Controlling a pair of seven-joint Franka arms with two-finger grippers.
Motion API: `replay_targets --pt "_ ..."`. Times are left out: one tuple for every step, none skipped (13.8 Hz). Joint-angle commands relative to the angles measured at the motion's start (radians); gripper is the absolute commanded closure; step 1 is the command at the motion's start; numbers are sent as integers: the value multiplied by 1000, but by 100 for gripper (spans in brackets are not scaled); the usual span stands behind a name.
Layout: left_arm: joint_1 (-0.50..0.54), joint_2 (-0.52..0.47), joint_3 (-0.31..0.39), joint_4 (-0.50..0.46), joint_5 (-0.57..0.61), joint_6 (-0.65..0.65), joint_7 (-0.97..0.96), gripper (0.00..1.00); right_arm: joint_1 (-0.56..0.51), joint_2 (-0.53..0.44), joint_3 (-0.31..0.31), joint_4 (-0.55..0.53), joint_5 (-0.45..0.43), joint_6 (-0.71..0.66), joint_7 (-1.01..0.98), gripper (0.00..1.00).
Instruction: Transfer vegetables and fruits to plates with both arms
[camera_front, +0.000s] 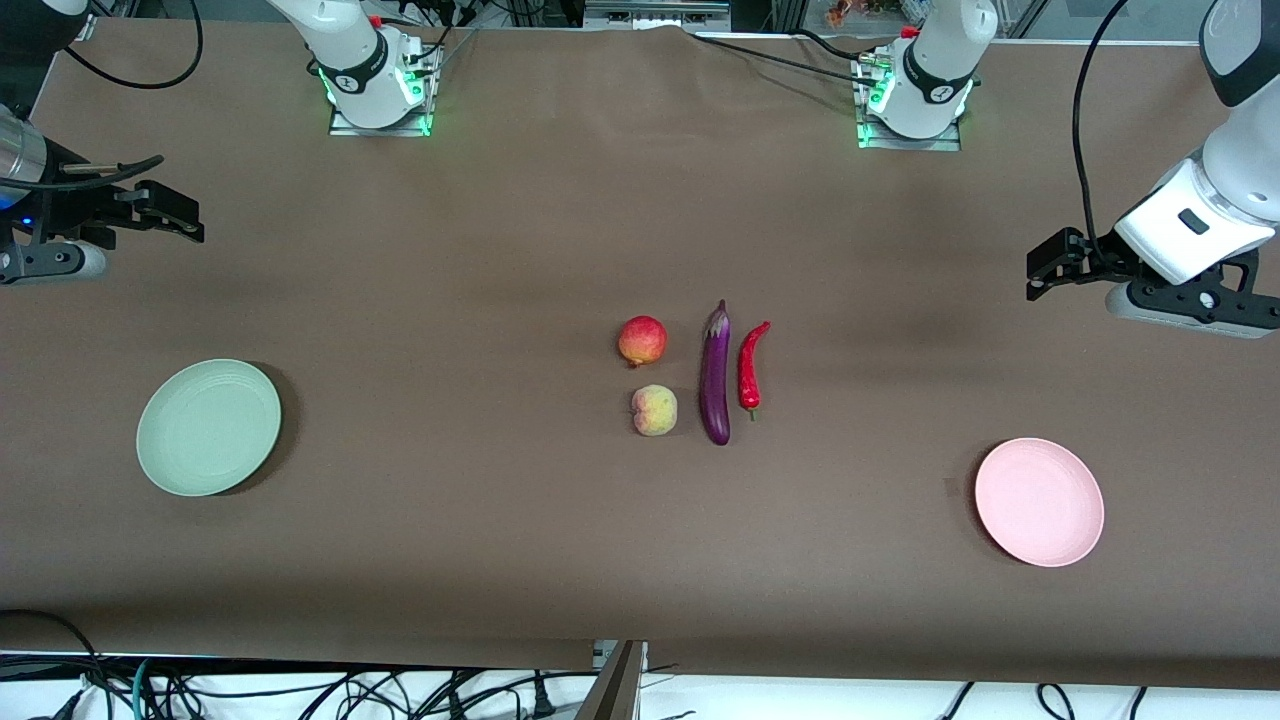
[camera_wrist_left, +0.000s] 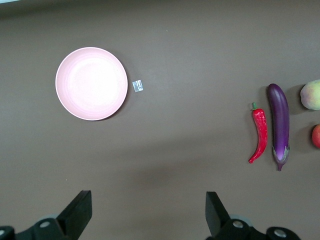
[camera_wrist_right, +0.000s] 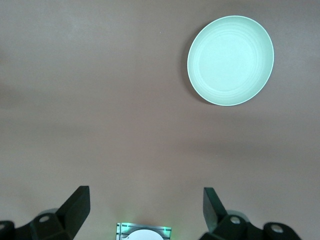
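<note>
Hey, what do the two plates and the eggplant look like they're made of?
Pink plate and green plate: likely matte plastic or a fiber composite; flat color, no glare, faint molded rings on the green one. Eggplant: glossy smooth skin with a highlight stripe; real or plastic replica, I can't tell.

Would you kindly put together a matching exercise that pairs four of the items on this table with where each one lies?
Things:
1. eggplant
2. peach
3. green plate
4. pink plate

Places:
A. toward the left arm's end of the table
B. between the chili pepper and the two fruits
C. toward the right arm's end of the table
D. beside the eggplant, nearer to the front camera than the red fruit

Pairs: 1-B, 2-D, 3-C, 4-A
</note>
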Motion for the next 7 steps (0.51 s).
replay_targets --pt "-3 17 2 36 -8 -42 16 0 -12 10 4 27 23 -7 1 0" --pt "-3 15 2 37 -8 -68 16 0 -12 10 4 27 23 -7 -2 0" --pt "-3 15 2 40 -8 -77 18 0 -12 11 4 28 22 -6 -2 0" --pt "-3 15 0 42 -8 -77 16 0 -14 13 4 28 22 -6 -1 0" --pt "-3 15 -4 44 -8 -77 15 0 -14 16 4 28 22 -6 -4 0" --pt "-3 15 -7 45 -7 -77 12 0 -14 14 4 28 22 -6 -8 0" --pt "-3 15 -7 45 -7 -77 7 0 -15 14 4 28 22 -6 -10 0"
